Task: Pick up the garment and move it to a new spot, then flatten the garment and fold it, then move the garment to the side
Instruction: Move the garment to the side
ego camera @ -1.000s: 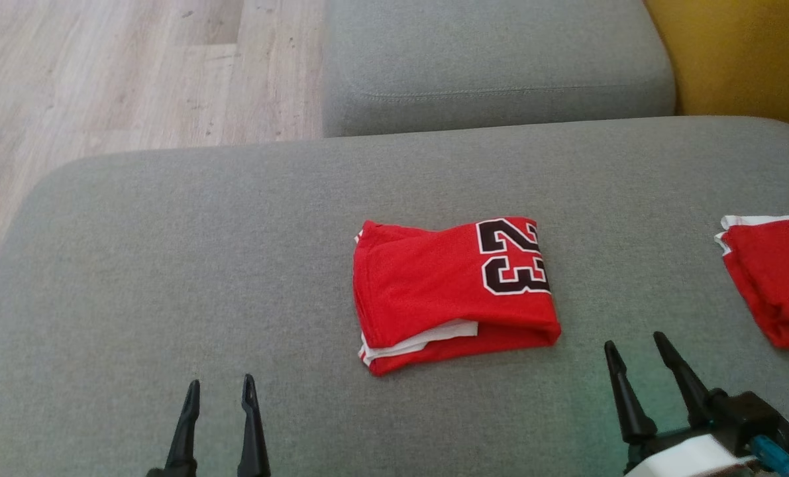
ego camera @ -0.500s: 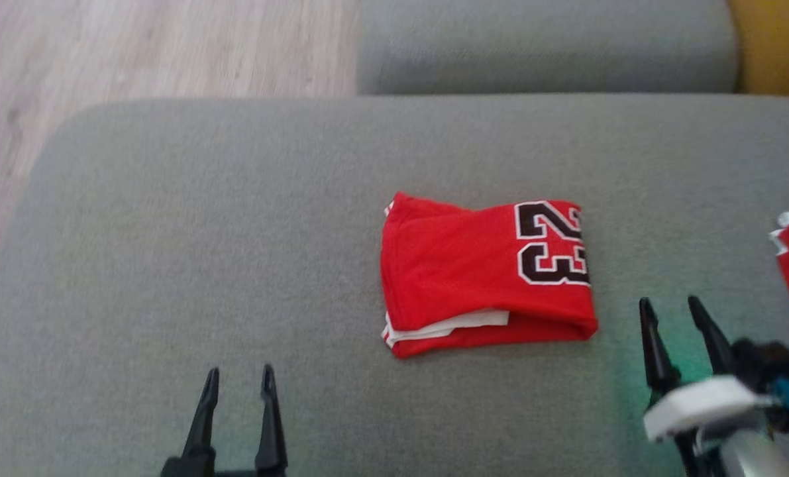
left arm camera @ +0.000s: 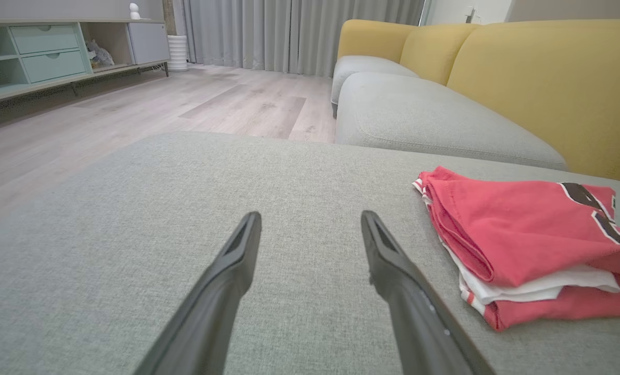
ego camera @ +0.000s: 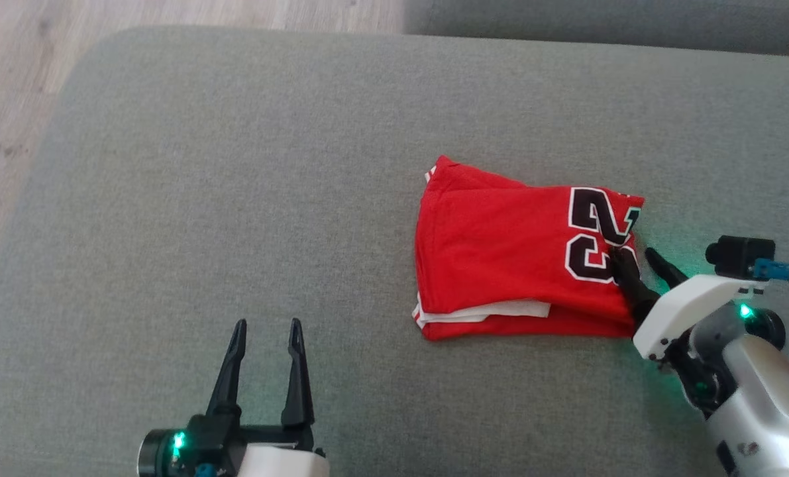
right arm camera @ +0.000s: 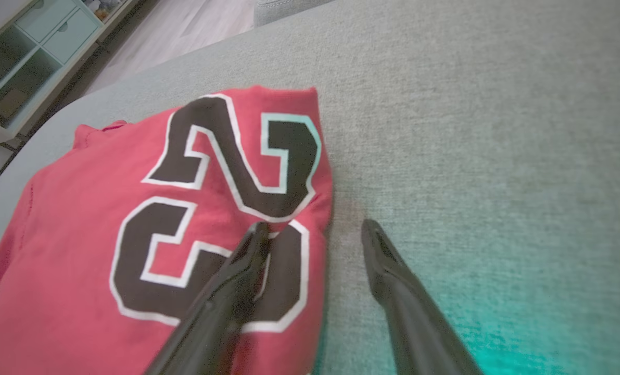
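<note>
A folded red garment (ego camera: pixel 507 252) with a black and white "23" lies on the grey sofa cushion (ego camera: pixel 235 165), a white layer showing at its near edge. My right gripper (ego camera: pixel 634 256) is open at the garment's right edge. In the right wrist view its left finger (right arm camera: pixel 247 260) rests over the number on the garment (right arm camera: pixel 80 219), and its other finger is over bare cushion beside the edge. My left gripper (ego camera: pixel 266 324) stands open over bare cushion, well to the left of the garment (left arm camera: pixel 518 229), with nothing between its fingers (left arm camera: pixel 393 271).
A second grey cushion (left arm camera: pixel 424 114) and the yellow backrest (left arm camera: pixel 549 78) lie beyond the garment. Wooden floor (ego camera: pixel 10 99) borders the cushion's left edge. A pale green cabinet (left arm camera: pixel 44 52) and curtains stand across the room.
The head camera has tilted down and shifted. My right gripper has moved forward to the garment's right edge, one finger now over the number. The left gripper stays open.
</note>
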Controlling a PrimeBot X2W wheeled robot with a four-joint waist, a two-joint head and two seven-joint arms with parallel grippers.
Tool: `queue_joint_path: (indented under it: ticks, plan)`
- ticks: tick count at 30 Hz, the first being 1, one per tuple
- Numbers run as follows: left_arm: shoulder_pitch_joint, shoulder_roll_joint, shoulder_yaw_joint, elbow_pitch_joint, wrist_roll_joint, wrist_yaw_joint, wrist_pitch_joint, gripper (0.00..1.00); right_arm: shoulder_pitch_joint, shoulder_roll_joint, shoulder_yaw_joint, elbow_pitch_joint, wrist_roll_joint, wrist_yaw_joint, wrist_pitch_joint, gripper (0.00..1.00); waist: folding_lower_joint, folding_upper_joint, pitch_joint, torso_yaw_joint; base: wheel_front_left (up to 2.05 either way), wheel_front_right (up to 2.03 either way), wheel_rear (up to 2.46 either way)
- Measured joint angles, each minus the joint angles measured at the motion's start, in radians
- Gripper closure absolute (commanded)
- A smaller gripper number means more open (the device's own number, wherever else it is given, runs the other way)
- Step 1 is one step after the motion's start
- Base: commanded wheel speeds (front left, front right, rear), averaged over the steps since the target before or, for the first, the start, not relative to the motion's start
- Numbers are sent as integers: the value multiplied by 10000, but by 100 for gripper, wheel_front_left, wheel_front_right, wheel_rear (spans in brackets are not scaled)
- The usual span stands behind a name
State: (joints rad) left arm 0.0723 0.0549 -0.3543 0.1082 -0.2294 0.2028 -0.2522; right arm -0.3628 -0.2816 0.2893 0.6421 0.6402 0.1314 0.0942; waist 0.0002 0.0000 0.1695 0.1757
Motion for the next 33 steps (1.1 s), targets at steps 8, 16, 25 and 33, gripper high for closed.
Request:
queue_joint_path:
  ticks: [8,16,25,33]
  plan:
    - [-97,0,-63,-88,-86,173,0,0,14,-458,458,-589,1187,0,-67,100,-2,0,345,-142,0,0,0]
    - [-674,-2,-4,-163,153,167,-2,0,-17,-1812,779,-1954,1333,0,-222,100,-2,0,853,-1267,0,0,0]
    - [-1994,-12,514,-201,1043,96,-2,0,-532,-3875,230,-3218,1220,0,-59,100,-1,0,1985,-2871,0,0,0]
    - [-2589,-13,725,-201,1214,-8,-15,0,-619,-5277,-1300,-2794,1062,0,-46,100,0,0,3171,-3870,0,0,0]
